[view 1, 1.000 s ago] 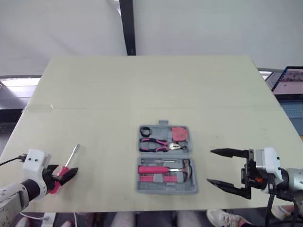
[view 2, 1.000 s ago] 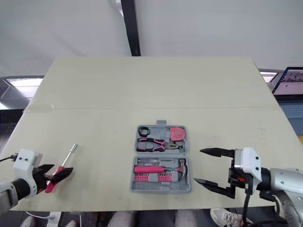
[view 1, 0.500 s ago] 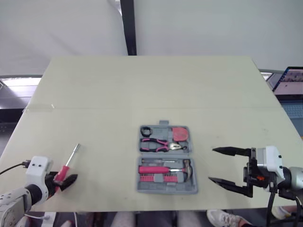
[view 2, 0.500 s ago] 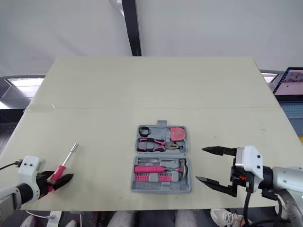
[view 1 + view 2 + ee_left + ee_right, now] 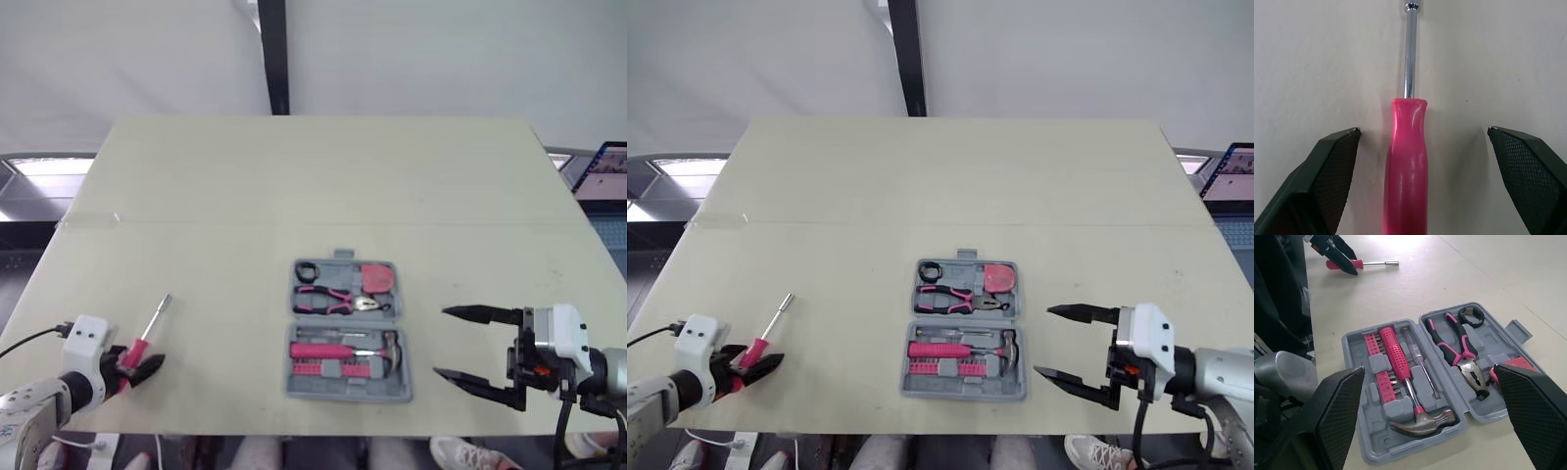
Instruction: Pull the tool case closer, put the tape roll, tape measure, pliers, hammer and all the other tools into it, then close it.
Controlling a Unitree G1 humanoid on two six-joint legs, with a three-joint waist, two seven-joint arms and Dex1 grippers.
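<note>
The pale table [image 5: 323, 176] carried two things. An open grey case [image 5: 349, 397] lay flat, a little toward 6 o'clock from the table's centre, its hinge running from 9 to 3 o'clock. A pink-handled driver [image 5: 152, 323] lay well apart at the case's 9 o'clock, its metal shaft pointing toward 1 o'clock. A faint seam [image 5: 392, 223] crossed the tabletop from 9 to 3 o'clock, beyond both.
</note>
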